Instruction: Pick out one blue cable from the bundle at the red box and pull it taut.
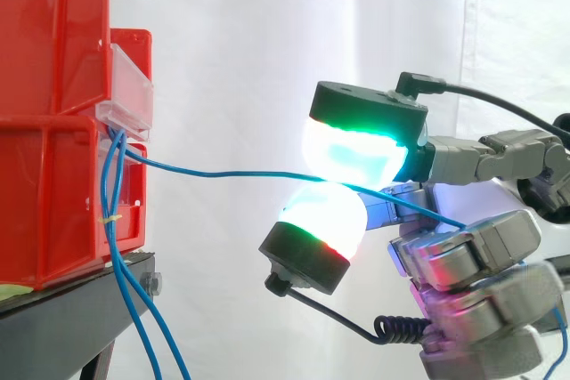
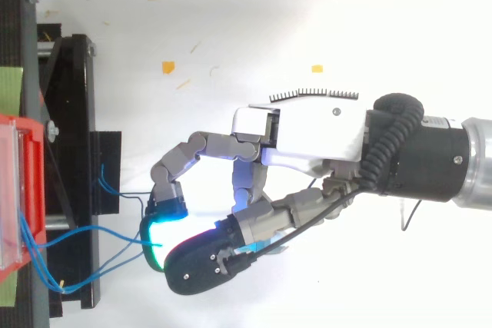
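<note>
Red bins cropped left, hanging blue cables cropped below

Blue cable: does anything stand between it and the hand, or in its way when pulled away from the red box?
Nothing visible. The hand's pads pinch the blue cable, which runs freely through the air from the red box. The other blue cables hang down beside the box, below its line.

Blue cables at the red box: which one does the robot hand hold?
The blue cable stretching nearly level from the red box to the robot hand; the others hang slack.
</note>
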Motion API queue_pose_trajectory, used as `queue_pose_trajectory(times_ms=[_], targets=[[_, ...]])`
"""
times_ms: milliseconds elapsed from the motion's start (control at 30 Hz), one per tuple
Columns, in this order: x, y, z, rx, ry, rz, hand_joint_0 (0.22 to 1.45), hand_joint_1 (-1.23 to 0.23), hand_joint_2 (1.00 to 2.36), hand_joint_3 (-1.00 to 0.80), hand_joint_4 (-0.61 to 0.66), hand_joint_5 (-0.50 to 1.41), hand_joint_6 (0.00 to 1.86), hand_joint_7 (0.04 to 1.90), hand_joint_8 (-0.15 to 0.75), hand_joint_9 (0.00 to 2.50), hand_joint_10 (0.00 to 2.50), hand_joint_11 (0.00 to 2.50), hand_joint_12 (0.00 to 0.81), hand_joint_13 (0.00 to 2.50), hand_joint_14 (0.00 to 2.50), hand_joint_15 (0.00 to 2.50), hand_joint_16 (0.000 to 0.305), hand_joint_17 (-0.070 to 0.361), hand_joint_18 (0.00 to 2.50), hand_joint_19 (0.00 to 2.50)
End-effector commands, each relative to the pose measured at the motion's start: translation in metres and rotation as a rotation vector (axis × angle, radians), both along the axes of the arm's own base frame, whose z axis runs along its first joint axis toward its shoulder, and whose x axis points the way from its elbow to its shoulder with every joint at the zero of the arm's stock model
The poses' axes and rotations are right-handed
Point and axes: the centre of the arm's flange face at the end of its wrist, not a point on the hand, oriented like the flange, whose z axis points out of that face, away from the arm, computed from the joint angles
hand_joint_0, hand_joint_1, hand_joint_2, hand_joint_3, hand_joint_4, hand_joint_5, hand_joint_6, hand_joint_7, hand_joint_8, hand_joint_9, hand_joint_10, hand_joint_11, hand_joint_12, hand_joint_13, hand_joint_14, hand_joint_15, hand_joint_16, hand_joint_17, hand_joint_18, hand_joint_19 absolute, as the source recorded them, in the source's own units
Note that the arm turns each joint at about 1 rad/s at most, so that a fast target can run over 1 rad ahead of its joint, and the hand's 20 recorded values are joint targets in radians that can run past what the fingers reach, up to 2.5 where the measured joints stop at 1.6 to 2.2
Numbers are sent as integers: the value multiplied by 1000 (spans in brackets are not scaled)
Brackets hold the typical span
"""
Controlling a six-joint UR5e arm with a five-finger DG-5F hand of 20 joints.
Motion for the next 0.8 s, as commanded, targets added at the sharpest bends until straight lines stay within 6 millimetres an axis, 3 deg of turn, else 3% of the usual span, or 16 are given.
queue_pose_trajectory(times_ms=[0, 200, 367, 767], targets=[[0, 0, 0, 0, 0, 1, 700, -811, 1023, -50, -243, -141, 937, 1218, 190, 1661, 202, 1944, 277, 1431, 665, 1418, 36, 82, 1307, 1459], [0, -1, 0, 0, 0, -1, 701, -810, 1023, -50, -227, -137, 929, 1237, 193, 1554, 998, 1710, 317, 1195, 2210, 941, 36, 81, 1446, 1853], [0, 0, 0, 0, 0, 1, 702, -810, 1022, -53, -227, -136, 929, 1238, 195, 1533, 1136, 1653, 316, 1165, 2335, 912, 36, 81, 1460, 1876], [0, -1, 0, 0, 0, -1, 700, -821, 1022, -18, -233, -129, 924, 1291, 198, 1510, 1195, 1615, 322, 1150, 2403, 884, 37, 83, 1460, 1852]])
